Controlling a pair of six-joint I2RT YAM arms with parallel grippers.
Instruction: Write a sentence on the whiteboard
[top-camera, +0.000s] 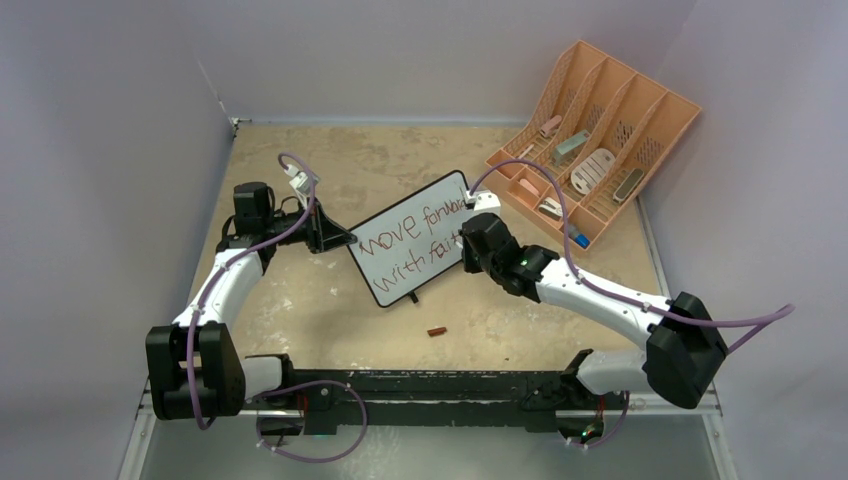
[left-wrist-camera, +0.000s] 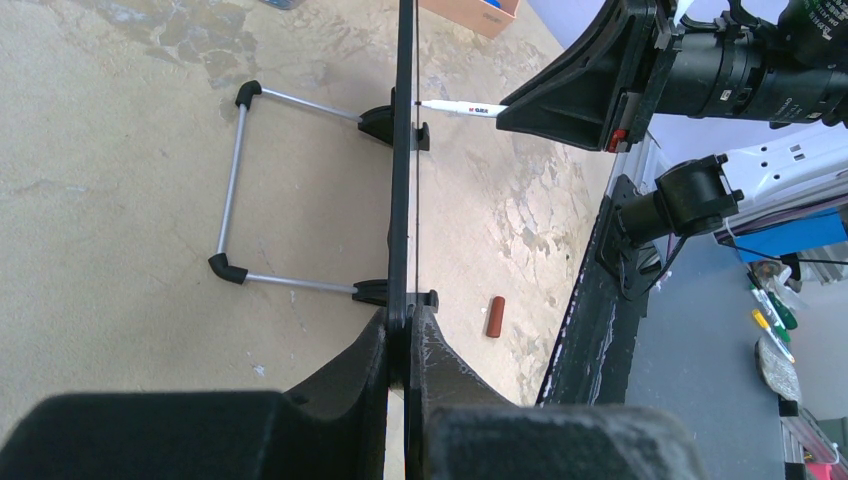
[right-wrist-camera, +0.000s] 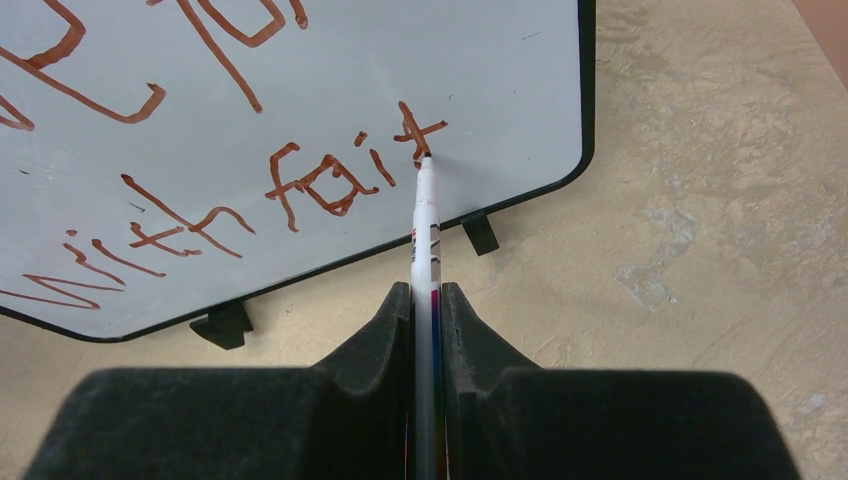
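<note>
Right end effector (right-wrist-camera: 425, 295) gripping marker (right-wrist-camera: 426, 215), tip seemingly touching half-cropped whiteboard (right-wrist-camera: 490, 60)

Place: a robotics lab, a boxed-in test cell.
Walls: plain lilac panels (top-camera: 110, 150) close in my table on three sides.
Table: a worn, blotchy tan top (top-camera: 400, 160), scuffed from use.
Mount: my left arm (top-camera: 225, 285) and right arm (top-camera: 600, 295) are bolted to a black rail (top-camera: 450, 385) at the near edge.
Cables: purple leads (top-camera: 745, 322) loop loose off both arms.
Props: a peach organizer (top-camera: 600, 130) holds small odd bits.
Beyond the edge: my left wrist view shows a grey surface (left-wrist-camera: 690, 390) with small clutter (left-wrist-camera: 770, 320).
</note>
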